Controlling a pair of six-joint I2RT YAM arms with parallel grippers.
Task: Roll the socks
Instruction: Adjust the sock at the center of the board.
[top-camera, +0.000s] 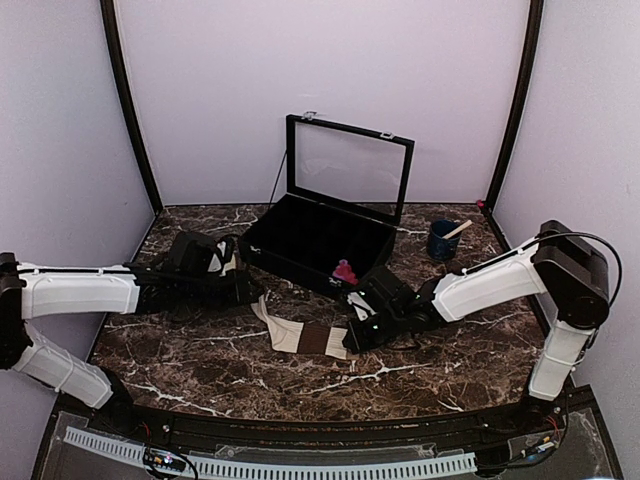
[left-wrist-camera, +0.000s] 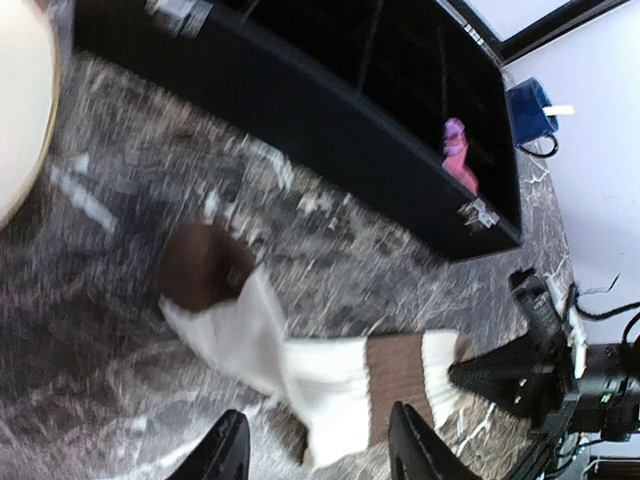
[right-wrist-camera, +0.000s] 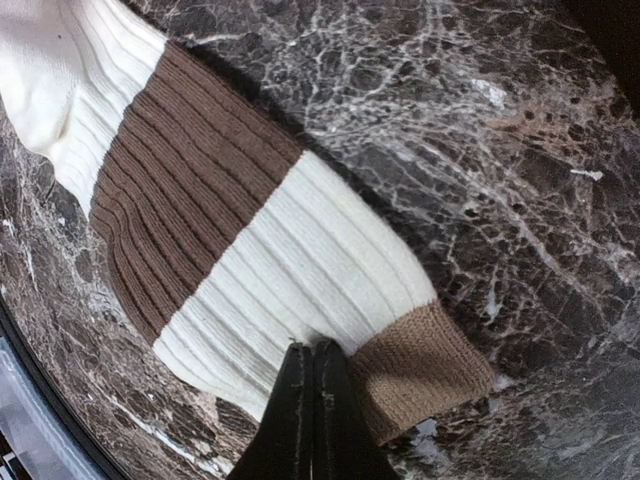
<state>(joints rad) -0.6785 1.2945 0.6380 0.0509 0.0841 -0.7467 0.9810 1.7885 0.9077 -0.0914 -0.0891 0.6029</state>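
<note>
The cream sock (top-camera: 300, 335) with brown bands lies flat on the marble table between the two arms. Its dark brown toe (left-wrist-camera: 200, 265) points left and its cuff (right-wrist-camera: 420, 365) points right. The left gripper (left-wrist-camera: 320, 450) is open, held above the sock and not gripping it. The right gripper (right-wrist-camera: 312, 355) is shut, its tips pressed on the cream band beside the cuff; I cannot tell whether any fabric is pinched. The pink sock (top-camera: 345, 271) lies in the black box, near its front wall.
A black box (top-camera: 300, 250) with a raised glass lid (top-camera: 350, 170) stands at the back centre. A blue cup (top-camera: 442, 240) holding a stick is at the back right. A pale plate's rim (left-wrist-camera: 25, 120) shows at the left edge of the left wrist view.
</note>
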